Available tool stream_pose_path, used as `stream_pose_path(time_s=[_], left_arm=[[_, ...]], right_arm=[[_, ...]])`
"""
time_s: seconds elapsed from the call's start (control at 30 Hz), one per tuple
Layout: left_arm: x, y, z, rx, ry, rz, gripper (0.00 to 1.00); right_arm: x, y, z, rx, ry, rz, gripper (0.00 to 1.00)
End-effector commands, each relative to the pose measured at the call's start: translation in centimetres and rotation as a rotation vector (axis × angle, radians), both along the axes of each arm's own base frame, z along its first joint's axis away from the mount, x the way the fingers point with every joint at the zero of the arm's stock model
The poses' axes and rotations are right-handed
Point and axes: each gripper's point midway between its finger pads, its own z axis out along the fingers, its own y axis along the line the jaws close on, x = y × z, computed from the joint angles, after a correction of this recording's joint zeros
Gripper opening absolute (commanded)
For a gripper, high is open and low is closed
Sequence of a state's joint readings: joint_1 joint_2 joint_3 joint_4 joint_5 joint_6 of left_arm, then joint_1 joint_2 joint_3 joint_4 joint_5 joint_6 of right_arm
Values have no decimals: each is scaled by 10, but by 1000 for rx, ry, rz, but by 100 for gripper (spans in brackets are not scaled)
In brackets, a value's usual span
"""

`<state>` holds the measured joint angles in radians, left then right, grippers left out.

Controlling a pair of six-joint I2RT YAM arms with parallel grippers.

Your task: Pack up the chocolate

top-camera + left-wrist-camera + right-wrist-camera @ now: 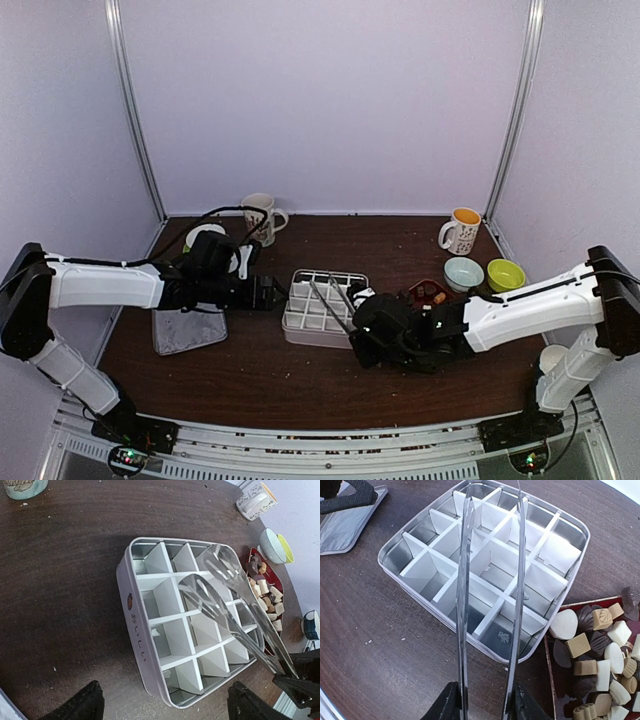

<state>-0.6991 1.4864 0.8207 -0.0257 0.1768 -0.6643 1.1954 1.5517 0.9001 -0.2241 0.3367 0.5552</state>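
The chocolate (600, 665) is heaped in a red tray (592, 600) on the surface, just beside the right edge of the divided tin (131, 630); no piece is seen in the tin's compartments. The right tool (485, 702) is clamped on the handle end of the metal tongs (465, 605), whose blades stand apart above the tin with nothing between them. The left tool (166, 706) is held with its fingers wide apart, just beside the tin's left wall and gripping nothing. The pieces are judged to be light, rigid and smooth, so slipping between polished blades is to be expected, and edges may be chipped or marked if too much pressure is applied. Each piece is best taken singly across two opposite flat faces, or across the side of a cylinder, near its mid-height, with moderate closing force. Pieces lying on top of the heap are to be preferred, since buried ones are likely to be wedged by their neighbours.
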Motion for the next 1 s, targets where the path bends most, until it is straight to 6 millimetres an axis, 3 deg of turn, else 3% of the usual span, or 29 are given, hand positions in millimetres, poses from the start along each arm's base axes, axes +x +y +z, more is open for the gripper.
stream_pose_path(time_s=[0.0, 0.33, 0.63, 0.97], left_arm=[[4, 5, 5, -2, -31, 16, 88], [3, 3, 1, -4, -30, 4, 88], [2, 6, -2, 4, -27, 8, 88], [1, 6, -5, 20, -14, 8, 88]], right_arm=[[4, 17, 3, 47, -2, 0, 37], [5, 17, -13, -30, 38, -9, 45], [11, 17, -10, -14, 69, -27, 55], [15, 21, -21, -82, 121, -22, 63]])
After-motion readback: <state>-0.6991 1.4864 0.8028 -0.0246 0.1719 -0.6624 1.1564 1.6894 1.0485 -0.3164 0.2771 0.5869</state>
